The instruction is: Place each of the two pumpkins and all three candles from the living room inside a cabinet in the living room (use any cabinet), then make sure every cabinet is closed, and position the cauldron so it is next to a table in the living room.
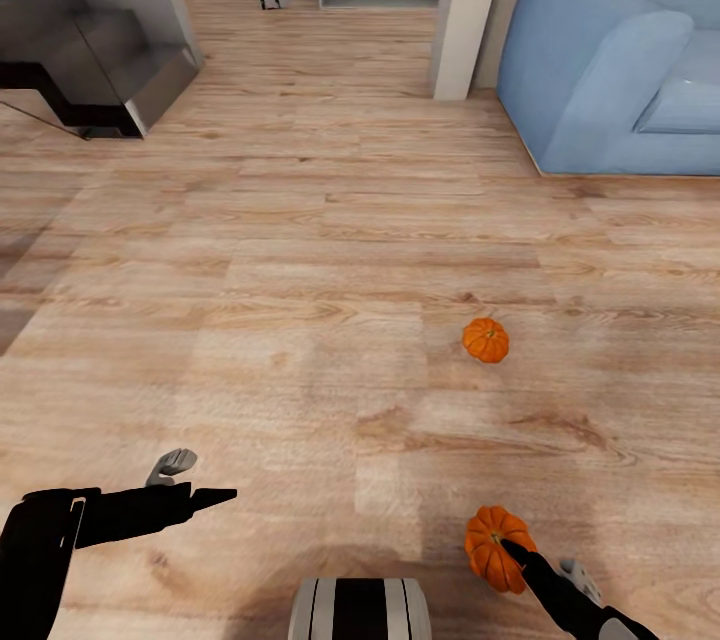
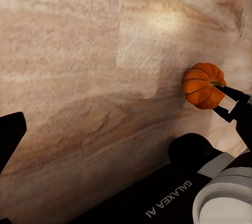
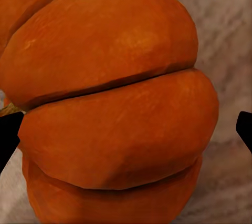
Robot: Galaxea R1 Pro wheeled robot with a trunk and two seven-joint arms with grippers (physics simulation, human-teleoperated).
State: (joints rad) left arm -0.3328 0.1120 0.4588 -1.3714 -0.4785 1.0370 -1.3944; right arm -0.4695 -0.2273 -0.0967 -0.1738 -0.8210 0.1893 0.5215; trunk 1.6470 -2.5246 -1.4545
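right hand (image 1: 507,552) has its two black fingers spread around the near small orange ribbed pumpkin (image 1: 496,546), one on each flank; in the right wrist view the dark fingertips (image 3: 8,140) sit at the two edges of the fruit with a little gap left, so the hand reads as open and about to clamp, not yet holding. whether the pumpkin is still resting on the pale wood-plank floor (image 1: 300,300) or just off it i cannot tell.

risk, as i judge it: the ribs are rounded and smooth, so if the fingers close on a bulge instead of across the widest part, the pumpkin could squirt out and roll away over the bare floor. a bite too near its end would do the same.

this pumpkin looks upright: in the left wrist view its short stem (image 2: 217,83) points mostly up, so the stem axis runs roughly upright from the floor. it is nearly round, with no strong long axis.

farther ahead of the right hand, well apart, lies the second small orange pumpkin (image 1: 485,340); its stem direction is too small to tell.

across the body, the left hand (image 1: 195,480) hovers over the floor with fingers apart and nothing between them.

beyond all this stands a light blue upholstered sofa (image 1: 610,70).
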